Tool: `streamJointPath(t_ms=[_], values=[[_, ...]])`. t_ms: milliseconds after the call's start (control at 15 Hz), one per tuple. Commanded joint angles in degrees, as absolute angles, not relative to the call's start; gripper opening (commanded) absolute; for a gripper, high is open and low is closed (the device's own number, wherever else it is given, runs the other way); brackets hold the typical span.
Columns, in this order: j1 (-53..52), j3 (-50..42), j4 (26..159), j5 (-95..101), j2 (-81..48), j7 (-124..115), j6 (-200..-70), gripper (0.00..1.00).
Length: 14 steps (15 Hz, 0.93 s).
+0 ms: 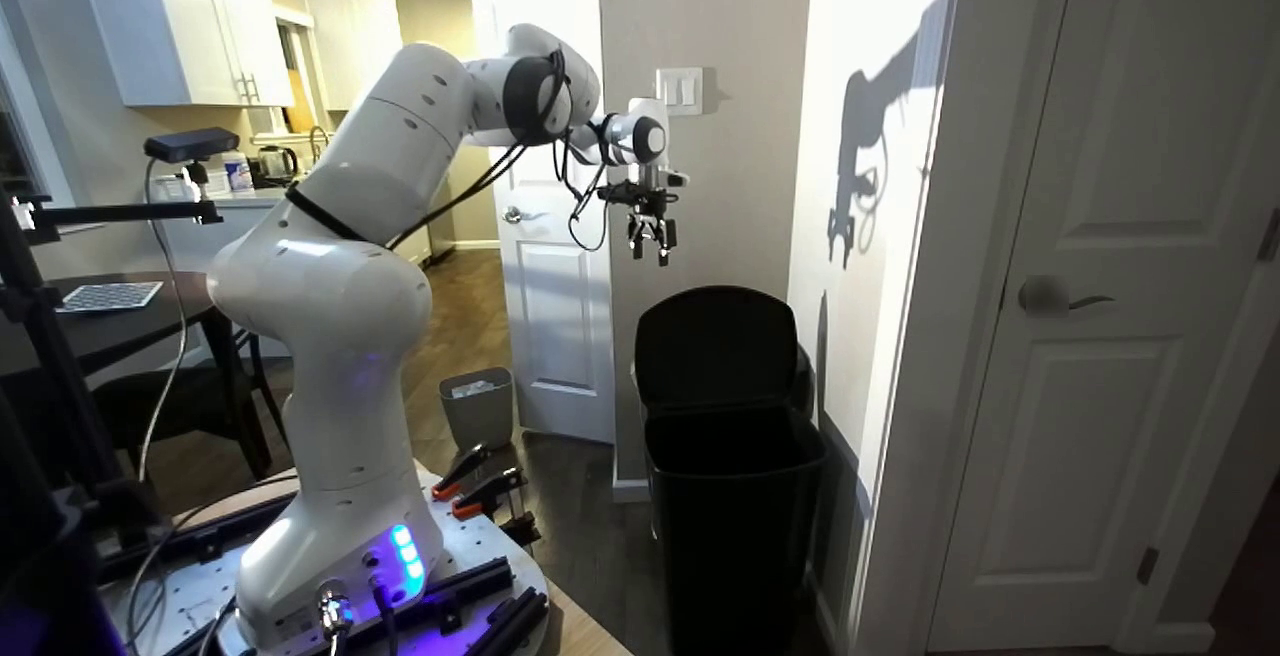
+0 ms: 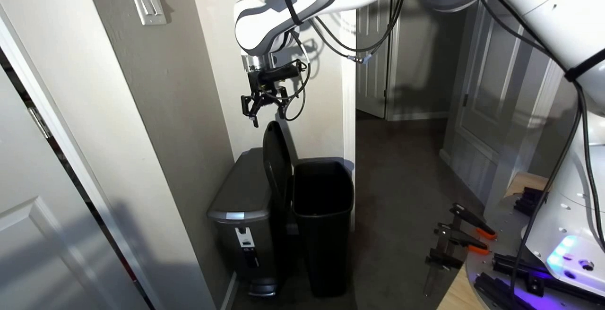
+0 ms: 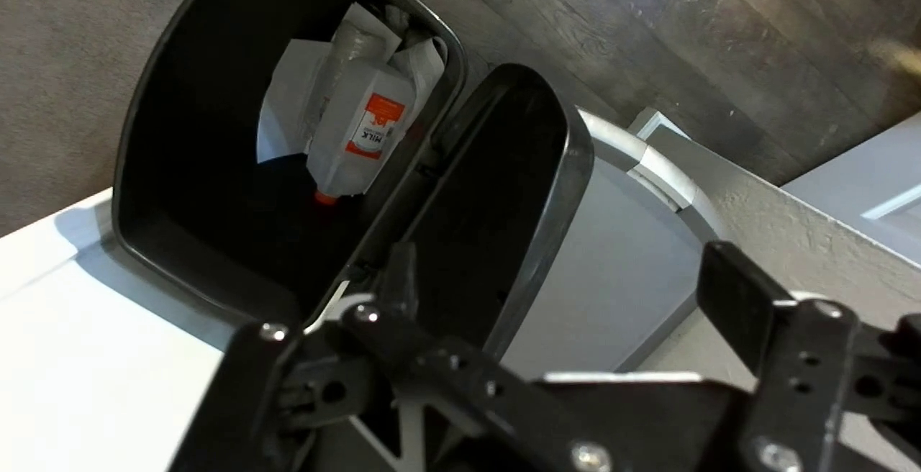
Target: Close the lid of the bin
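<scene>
The tall black bin (image 1: 740,546) stands on the floor by the wall, also in an exterior view (image 2: 326,248). Its black lid (image 1: 715,346) stands open and roughly upright from the hinge, seen nearly edge-on in an exterior view (image 2: 276,159). The wrist view looks down into the bin (image 3: 133,141), with the raised lid (image 3: 496,184) beside the opening. A white bottle (image 3: 367,126) and papers lie inside. My gripper (image 1: 652,248) is open and empty, above the lid and apart from it, also in an exterior view (image 2: 268,115). In the wrist view its fingers (image 3: 565,274) are wide apart.
A grey pedal bin (image 2: 241,187) stands close behind the raised lid; its flat top (image 3: 611,263) shows in the wrist view. Walls border both bins. A small wastebasket (image 1: 480,406) stands by the white door (image 1: 560,336). Clamps (image 1: 490,491) stick out from the robot's table.
</scene>
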<state>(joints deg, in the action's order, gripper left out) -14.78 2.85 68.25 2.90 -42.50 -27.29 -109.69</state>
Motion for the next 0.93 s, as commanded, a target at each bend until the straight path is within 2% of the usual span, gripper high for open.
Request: streamJointPath(t_ms=[0, 400, 867], values=[[-15.6, 1.3, 55.3, 2.0, -51.1, -29.4, -106.3, 1.00], [-15.2, 1.2, 39.4, 1.7, -62.5, -33.0, -99.1, 1.00], [-15.2, 0.1, 30.9, 2.0, -68.9, -37.5, -94.6, 1.00]])
